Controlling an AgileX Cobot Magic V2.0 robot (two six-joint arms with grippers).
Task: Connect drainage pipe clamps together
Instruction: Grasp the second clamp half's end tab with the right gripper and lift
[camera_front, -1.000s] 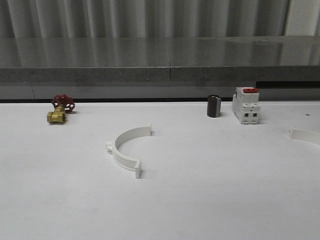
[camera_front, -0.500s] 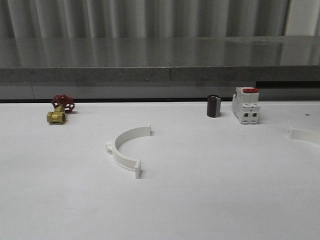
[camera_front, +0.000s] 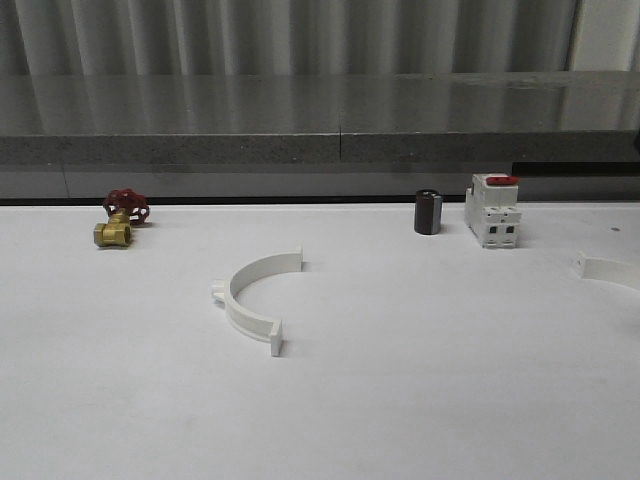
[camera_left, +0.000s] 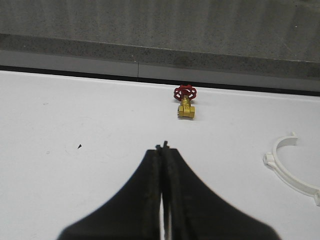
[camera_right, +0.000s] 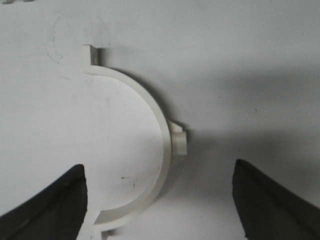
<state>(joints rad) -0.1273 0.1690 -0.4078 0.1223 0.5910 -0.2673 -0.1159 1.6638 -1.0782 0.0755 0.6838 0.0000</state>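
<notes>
One drainage pipe clamp (camera_front: 252, 300), a white half-ring with end tabs, lies flat left of the table's middle. It also appears in the left wrist view as the clamp (camera_left: 290, 167), off to the side of my left gripper (camera_left: 163, 148), which is shut on nothing above bare table. A second clamp (camera_front: 608, 270) is cut off by the right edge of the front view. In the right wrist view a clamp half (camera_right: 150, 110) lies flat beneath my right gripper (camera_right: 159, 170). That gripper is open, its fingers (camera_right: 55, 205) wide apart on either side of the arc, not touching it.
A brass valve with a red handle (camera_front: 118, 222) stands at the back left, also seen as the valve (camera_left: 185, 102). A small dark cylinder (camera_front: 428, 212) and a white switch with a red top (camera_front: 492, 212) stand at the back right. A grey ledge (camera_front: 320, 150) bounds the table's far side.
</notes>
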